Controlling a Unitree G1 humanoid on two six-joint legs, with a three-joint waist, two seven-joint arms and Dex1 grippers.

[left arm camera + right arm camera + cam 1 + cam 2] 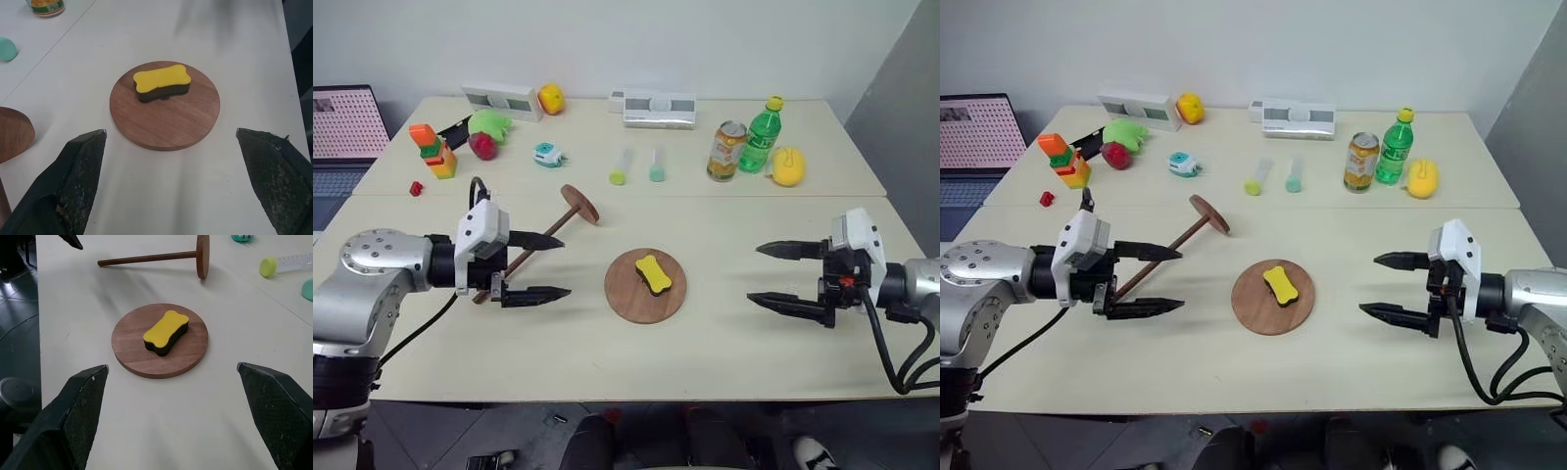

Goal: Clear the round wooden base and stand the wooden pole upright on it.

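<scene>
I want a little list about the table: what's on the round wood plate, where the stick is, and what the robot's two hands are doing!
round wooden base: flat on the table, mid-front
on the base: yellow sponge, bone-shaped, dark underside
wooden pole: lying on its side, off the base, near the left gripper
left gripper: fingers open, empty, above the table
right gripper: fingers open, empty, facing the base
base cleared: not yet

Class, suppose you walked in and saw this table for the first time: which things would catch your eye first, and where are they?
First, the yellow bone-shaped sponge lying on the round wooden base at the table's middle. Next, the two open grippers facing it, the left gripper and the right gripper, both empty. Then the wooden pole lying on its side behind the left gripper, its disc head toward the table's middle.
</scene>
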